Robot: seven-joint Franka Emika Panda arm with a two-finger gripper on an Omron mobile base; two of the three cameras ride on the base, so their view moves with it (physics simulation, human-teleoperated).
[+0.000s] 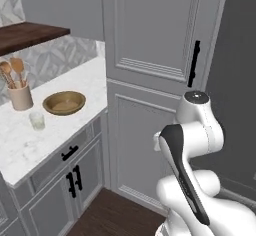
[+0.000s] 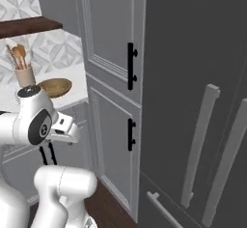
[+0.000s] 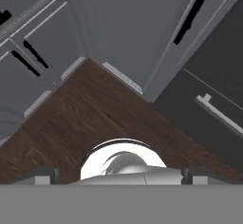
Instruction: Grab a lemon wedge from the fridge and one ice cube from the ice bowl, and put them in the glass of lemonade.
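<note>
Left base: I look from behind-left, down at the counter [image 1: 75, 87] and cabinet [image 1: 150, 80].
Right base: from behind-right, nearer the fridge [image 2: 193, 77]; same cabinet shared.
Hand: I face down at the floor [image 3: 95, 118].

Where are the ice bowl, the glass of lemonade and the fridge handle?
ice bowl [image 1: 64, 103]: left base view, inner floor.
glass of lemonade [image 1: 37, 120]: left base view, side wall.
fridge handle [image 2: 200, 145]: right base view, mid bar.

Glossy white rounded arm [image 1: 200, 130] segments with dark grey joint bands.
</note>
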